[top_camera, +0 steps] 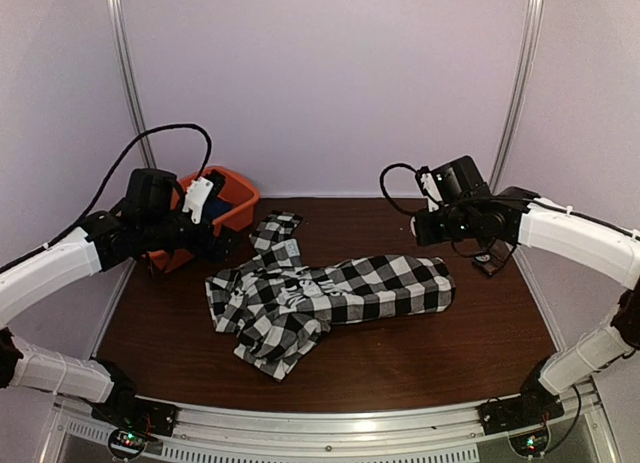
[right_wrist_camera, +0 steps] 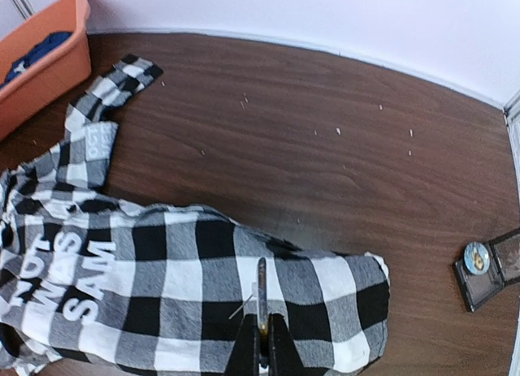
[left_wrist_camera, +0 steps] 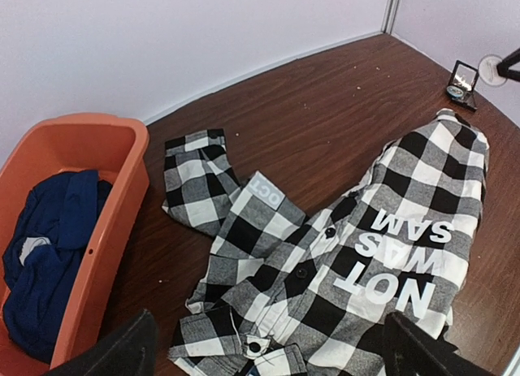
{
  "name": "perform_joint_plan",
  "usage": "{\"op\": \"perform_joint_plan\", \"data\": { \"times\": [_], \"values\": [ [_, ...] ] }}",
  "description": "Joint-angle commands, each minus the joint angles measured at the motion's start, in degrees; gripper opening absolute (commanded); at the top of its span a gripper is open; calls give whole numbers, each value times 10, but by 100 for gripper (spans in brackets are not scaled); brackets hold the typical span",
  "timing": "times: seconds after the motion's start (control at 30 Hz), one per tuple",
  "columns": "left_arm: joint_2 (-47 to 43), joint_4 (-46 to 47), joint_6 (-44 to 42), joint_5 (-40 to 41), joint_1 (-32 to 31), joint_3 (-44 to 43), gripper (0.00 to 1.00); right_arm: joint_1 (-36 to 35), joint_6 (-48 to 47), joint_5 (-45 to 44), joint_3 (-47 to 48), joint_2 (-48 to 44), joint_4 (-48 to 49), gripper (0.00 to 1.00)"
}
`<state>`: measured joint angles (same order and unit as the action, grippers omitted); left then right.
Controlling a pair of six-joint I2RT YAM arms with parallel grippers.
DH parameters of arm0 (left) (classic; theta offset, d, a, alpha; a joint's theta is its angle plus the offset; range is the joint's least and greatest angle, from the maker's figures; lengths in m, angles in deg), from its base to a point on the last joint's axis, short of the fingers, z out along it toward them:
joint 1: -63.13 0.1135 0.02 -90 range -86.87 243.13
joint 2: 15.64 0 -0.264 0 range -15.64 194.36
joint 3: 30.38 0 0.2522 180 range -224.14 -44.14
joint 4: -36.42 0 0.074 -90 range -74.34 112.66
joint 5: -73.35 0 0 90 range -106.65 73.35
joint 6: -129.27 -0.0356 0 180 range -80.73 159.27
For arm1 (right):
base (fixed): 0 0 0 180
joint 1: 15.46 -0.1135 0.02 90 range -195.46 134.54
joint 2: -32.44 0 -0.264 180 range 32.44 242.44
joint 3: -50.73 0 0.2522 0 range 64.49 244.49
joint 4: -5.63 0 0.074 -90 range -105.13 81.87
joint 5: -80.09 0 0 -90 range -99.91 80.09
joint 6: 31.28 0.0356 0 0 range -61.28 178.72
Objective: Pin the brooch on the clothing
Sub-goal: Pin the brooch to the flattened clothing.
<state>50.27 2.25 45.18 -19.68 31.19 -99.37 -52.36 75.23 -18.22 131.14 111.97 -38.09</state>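
The clothing, a black-and-white checked shirt [top_camera: 330,293] with white block lettering, lies spread on the brown table. From the right wrist it is seen as the checked shirt [right_wrist_camera: 179,278] below my right gripper [right_wrist_camera: 260,323]. That gripper is shut on the brooch [right_wrist_camera: 262,291], held edge-on with its thin pin sticking out to the left, just above the shirt's right end. My left gripper [left_wrist_camera: 272,356] is open, one finger on each side, hovering over the buttoned part of the shirt [left_wrist_camera: 341,262]. In the top view the left gripper [top_camera: 215,238] and right gripper [top_camera: 425,225] flank the shirt.
An orange bin [top_camera: 225,198] at the back left holds a dark navy garment [left_wrist_camera: 49,254]. A small open black case [right_wrist_camera: 487,266] with a round item in it sits on the table at the right, also seen as the case [top_camera: 490,258] under the right arm.
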Motion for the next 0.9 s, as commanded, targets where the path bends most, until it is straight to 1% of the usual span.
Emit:
{"op": "perform_joint_plan", "data": {
  "times": [0.0,0.07,0.13,0.23,0.27,0.3,0.33,0.4,0.47,0.5,0.57,0.6,0.67,0.73,0.8,0.87],
  "values": [
    [-4,9,-11,22,-6,7,98,0,10,-31,82,26,-4,0],
    [1,19,-9,41,-6,13,98,0,16,-66,107,37,-8,0],
    [15,41,-12,38,-6,31,98,0,29,-91,129,41,-25,0],
    [35,89,-27,11,-11,59,98,0,54,-101,115,30,-33,0],
    [40,104,-34,-3,-11,64,98,1,62,-101,112,29,-49,0],
    [48,107,-37,-12,-11,57,98,1,55,-86,116,33,-57,0],
    [55,108,-37,-29,-8,50,98,-1,38,-75,121,37,-60,0],
    [67,99,-30,-60,-6,37,98,-2,25,-83,118,39,-53,0],
    [61,60,-10,-91,-9,7,98,-8,18,-85,78,19,5,0],
    [47,50,-1,-83,-13,3,98,-13,25,-90,56,5,34,0],
    [9,48,5,-75,-21,11,98,-20,54,-95,26,-23,55,0],
    [-6,60,5,-63,-32,20,98,-23,78,-107,9,-41,55,0],
    [-14,62,-11,-63,-49,23,98,-24,120,-83,-10,-62,31,0],
    [-3,44,-21,-63,-59,8,98,-31,125,-74,-11,-68,3,0],
    [5,34,-25,-80,-60,2,98,-44,124,-98,-9,-65,-35,0],
    [3,36,-45,-81,-61,5,98,-65,115,-112,-19,-64,-48,0]
  ]
}}
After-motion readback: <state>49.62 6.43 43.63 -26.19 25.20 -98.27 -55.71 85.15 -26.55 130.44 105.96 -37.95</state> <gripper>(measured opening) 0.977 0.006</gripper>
